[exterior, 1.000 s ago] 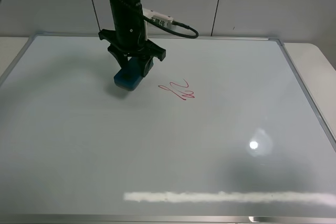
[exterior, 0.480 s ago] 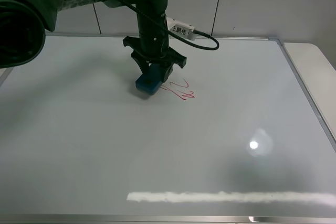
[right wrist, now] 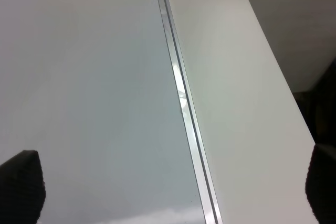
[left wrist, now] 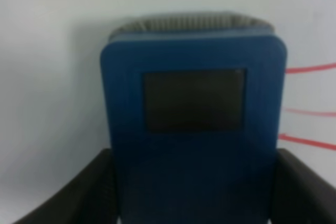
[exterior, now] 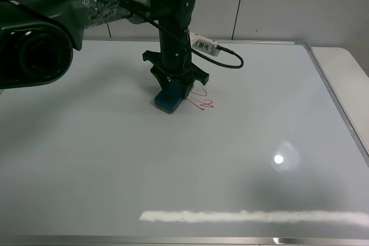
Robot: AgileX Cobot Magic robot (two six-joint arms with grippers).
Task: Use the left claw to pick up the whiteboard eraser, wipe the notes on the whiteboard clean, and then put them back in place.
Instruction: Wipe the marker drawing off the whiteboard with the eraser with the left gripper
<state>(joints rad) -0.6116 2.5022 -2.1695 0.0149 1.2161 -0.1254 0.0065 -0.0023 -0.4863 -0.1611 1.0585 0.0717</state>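
Moved since half a second ago: left claw (exterior: pixel 173 89) and whiteboard eraser (exterior: pixel 169 99), shifted rightward across the whiteboard (exterior: pixel 242 159); the eraser's edge now meets the notes (exterior: pixel 203 103).

- Jaws clenched on the eraser's two sides, its pad lying on the board.
- Red scribble: the part nearest the eraser is covered or wiped, cannot tell which; the left wrist view cuts the strokes off at its border.
- Claw fingers (left wrist: pixel 79 198): blurred.
- Label tag (exterior: pixel 203 45) on the cable: dark characters, too small to read.
- Right gripper (right wrist: pixel 170 187): jaws spread wide, grasping nothing, only the tips in view, above the board's aluminium frame (right wrist: pixel 181 93) beside the white counter (right wrist: pixel 236 77).
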